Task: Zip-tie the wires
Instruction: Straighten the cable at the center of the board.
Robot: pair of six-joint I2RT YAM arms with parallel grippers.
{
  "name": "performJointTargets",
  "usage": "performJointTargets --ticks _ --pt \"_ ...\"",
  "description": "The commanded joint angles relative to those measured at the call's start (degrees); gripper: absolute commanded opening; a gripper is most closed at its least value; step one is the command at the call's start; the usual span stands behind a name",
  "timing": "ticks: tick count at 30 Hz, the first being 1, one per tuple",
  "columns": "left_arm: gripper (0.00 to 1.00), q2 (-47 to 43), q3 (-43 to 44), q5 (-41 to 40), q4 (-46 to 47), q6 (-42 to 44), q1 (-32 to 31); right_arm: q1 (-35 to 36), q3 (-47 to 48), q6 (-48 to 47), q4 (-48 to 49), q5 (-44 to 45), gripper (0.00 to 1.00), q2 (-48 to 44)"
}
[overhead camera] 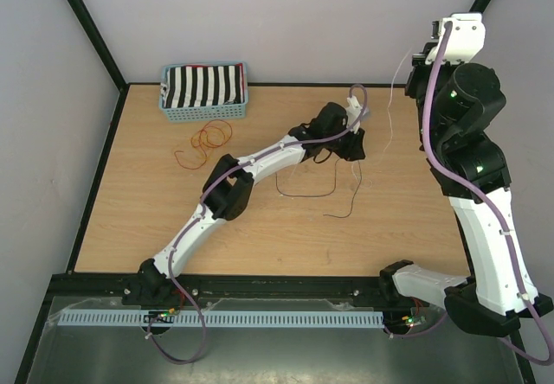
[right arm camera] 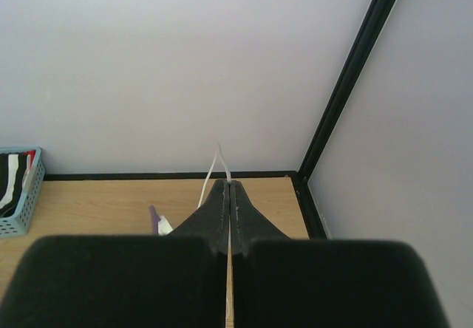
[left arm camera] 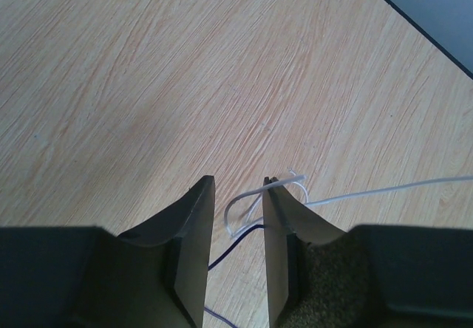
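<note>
The wires lie in two groups: red and orange loops [overhead camera: 208, 137] near the basket, and a thin black-brown strand [overhead camera: 305, 192] mid-table. My left gripper [overhead camera: 353, 149] is low over the table at the dark strand. In the left wrist view its jaws [left arm camera: 238, 184] stand partly apart, with a dark wire [left arm camera: 235, 248] and the looped end of a white zip tie [left arm camera: 238, 204] raised off the table at their tips; nothing is clamped. My right gripper [overhead camera: 421, 57] is raised at the far right, shut [right arm camera: 228, 182] on the white zip tie [right arm camera: 219, 162], which hangs down [overhead camera: 391, 107] toward the left gripper.
A blue basket [overhead camera: 203, 114] holding a black-and-white striped cloth stands at the back left of the wooden table [overhead camera: 138, 220]. A black frame post [right arm camera: 347, 84] and pale walls close in the back right corner.
</note>
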Motion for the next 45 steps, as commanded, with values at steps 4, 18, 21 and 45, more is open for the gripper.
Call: performJointTargets --ticks 4,18,21,45 --pt "0.13 0.41 2.47 -0.98 2.38 -0.29 -0.53 -0.12 -0.18 -1.15 1.38 1.44 0.00 -1.03" --pt "0.00 -6.27 7.09 -7.46 10.62 -7.20 6.42 -0.08 -2.99 -8.02 3.54 16.76 0.00 -0.10" --pt "0.00 -7.52 7.35 -8.78 12.66 -9.79 9.08 -0.13 -3.53 -8.74 4.45 17.72 0.00 0.55" --pt "0.00 -72.94 -77.54 -4.86 12.94 -15.00 55.06 -11.05 -18.26 -5.21 5.51 23.72 0.00 6.70"
